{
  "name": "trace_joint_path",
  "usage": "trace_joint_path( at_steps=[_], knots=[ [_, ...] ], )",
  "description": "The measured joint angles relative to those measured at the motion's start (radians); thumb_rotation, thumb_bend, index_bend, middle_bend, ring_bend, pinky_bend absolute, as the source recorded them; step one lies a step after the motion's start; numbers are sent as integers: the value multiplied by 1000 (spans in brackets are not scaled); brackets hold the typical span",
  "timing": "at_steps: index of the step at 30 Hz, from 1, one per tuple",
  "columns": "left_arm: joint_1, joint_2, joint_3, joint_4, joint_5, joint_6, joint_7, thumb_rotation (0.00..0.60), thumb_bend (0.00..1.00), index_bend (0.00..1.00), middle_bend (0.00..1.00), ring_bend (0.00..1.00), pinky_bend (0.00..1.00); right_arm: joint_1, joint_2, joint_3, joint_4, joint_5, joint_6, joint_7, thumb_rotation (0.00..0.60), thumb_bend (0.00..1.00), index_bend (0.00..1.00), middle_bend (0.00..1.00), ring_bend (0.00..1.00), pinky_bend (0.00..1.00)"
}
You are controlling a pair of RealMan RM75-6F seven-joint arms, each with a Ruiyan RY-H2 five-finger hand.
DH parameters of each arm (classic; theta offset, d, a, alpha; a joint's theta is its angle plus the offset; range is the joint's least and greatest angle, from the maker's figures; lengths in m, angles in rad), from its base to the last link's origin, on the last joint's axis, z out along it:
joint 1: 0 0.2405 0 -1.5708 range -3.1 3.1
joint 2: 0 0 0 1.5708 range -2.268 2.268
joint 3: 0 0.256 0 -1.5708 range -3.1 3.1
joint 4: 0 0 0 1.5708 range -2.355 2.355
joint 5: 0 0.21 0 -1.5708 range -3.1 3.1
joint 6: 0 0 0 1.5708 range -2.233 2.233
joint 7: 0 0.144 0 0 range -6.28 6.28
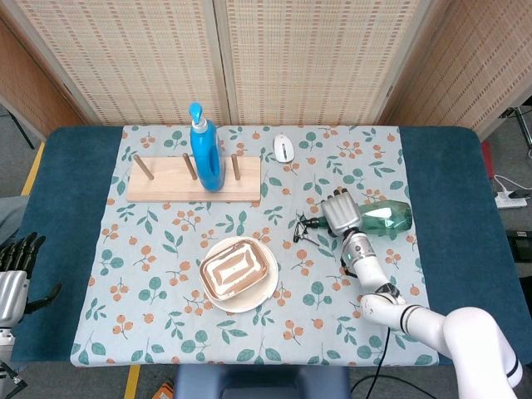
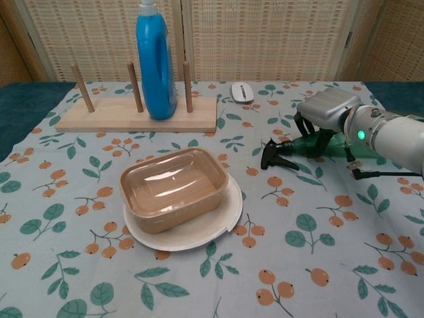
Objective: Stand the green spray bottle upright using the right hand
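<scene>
Floral tablecloth (image 1: 166, 249), right robot hand (image 1: 339, 214) curled around translucent green spray bottle (image 1: 384, 218) lying flat.

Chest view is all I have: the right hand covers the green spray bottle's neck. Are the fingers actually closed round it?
Observer: From the head view the right hand lies over the neck of the green spray bottle, fingers curled down; I cannot confirm a full grip.
Operator: Is the bottle still flat?
Observer: Yes, it lies on its side, its black nozzle pointing toward the plate.
Operator: Where is my left hand?
Observer: The left hand hangs off the table's left edge, fingers apart, holding nothing.
</scene>
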Motion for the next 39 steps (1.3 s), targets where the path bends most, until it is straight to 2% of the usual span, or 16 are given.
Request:
trace_joint_path(
  at_steps=[7, 13, 29, 39],
  knots=[
    [-3, -3, 2, 12, 4, -7, -19, 600, 245, 0, 0, 0, 0, -5, -4, 3, -2, -53, 34, 40, 600, 128, 624, 480, 354, 354],
    [-8, -5, 5, 17, 3, -19, -21, 600, 245, 0, 0, 0, 0, -16, 27, 17, -46, -74, 63, 68, 600, 128, 630, 483, 357, 354],
    [-20, -13, 13, 12, 7, -42, -4, 600, 244, 0, 0, 0, 0, -87, 216, 105, -360, -149, 251, 205, 600, 129, 690, 527, 402, 368],
    [-24, -17, 17, 22, 9, -48, -8, 600, 245, 0, 0, 0, 0, -136, 240, 162, -443, -186, 364, 360, 600, 132, 698, 534, 415, 372]
  ],
)
